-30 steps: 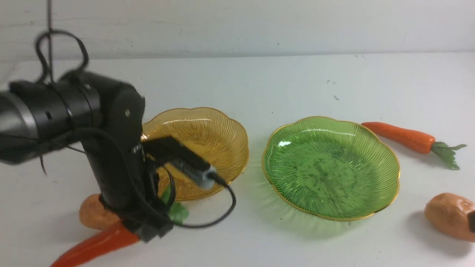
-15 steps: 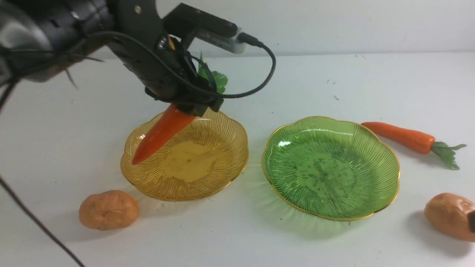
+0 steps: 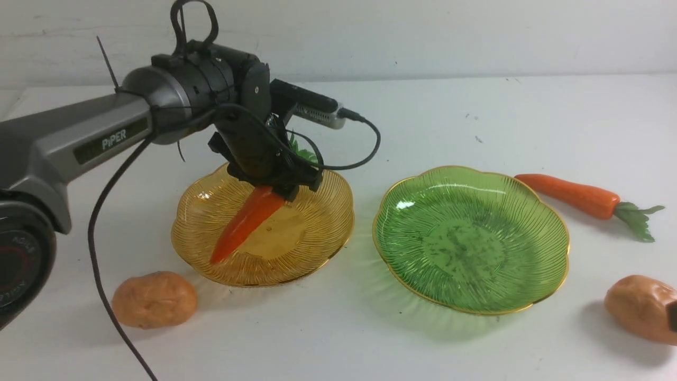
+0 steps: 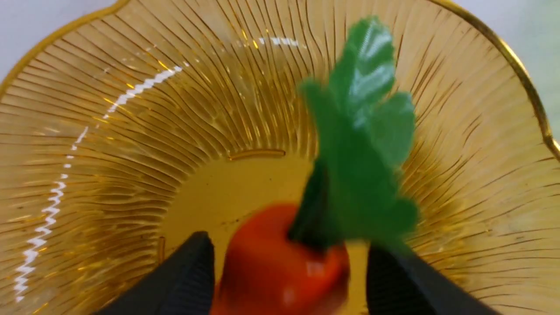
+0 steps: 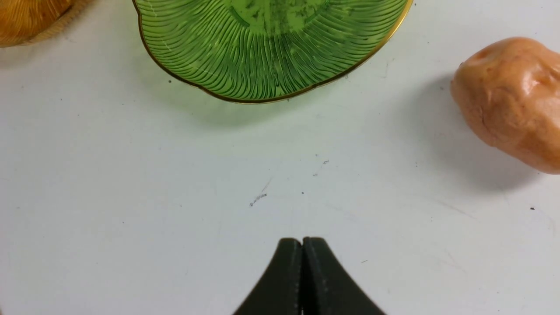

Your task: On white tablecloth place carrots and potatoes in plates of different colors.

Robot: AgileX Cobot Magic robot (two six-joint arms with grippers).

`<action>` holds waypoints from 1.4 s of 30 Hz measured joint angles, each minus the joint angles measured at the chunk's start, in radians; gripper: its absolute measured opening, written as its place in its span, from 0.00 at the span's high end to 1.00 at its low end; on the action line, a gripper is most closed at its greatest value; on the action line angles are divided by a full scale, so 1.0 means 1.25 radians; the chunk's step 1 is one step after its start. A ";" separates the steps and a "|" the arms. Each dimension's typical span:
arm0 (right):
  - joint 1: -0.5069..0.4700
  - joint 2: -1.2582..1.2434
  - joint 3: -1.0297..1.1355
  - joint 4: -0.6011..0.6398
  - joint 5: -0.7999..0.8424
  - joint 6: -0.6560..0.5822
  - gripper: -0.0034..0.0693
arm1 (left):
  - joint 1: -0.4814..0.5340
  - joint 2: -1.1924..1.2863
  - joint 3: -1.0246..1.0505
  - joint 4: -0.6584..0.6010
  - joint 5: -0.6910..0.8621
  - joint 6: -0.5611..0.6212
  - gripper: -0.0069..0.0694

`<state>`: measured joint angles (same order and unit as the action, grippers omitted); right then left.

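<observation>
Since the earlier frame the left claw [image 3: 280,186] has dropped lower over the amber plate [image 3: 322,233], and the carrot [image 3: 244,225] now slants down with its tip on the plate's floor. The claw's jaws stand spread, with a gap showing beside the carrot's thick end. The right claw [image 5: 302,246] is pressed together above the white surface [image 3: 338,344]. A second carrot [image 3: 574,194] lies just beside the green plate [image 3: 470,238]. One potato [image 3: 153,299] sits near the amber plate, and the other potato [image 3: 640,308] is at the far right.
</observation>
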<state>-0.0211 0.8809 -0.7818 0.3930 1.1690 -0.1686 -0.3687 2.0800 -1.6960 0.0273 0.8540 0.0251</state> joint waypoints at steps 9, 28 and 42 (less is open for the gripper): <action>0.000 0.000 0.000 -0.001 0.005 -0.010 0.97 | 0.000 -0.014 -0.147 -0.001 0.129 -0.052 0.12; 0.000 0.000 0.000 -0.001 0.006 -0.021 0.97 | 0.031 -0.348 -0.068 0.061 0.306 0.060 0.91; 0.000 0.000 0.000 -0.001 -0.007 -0.022 0.97 | 0.364 -0.538 0.466 -0.261 0.309 0.386 0.90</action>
<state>-0.0211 0.8809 -0.7818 0.3912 1.1602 -0.1958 0.0865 1.4079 -1.1141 -0.2991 1.2407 0.5076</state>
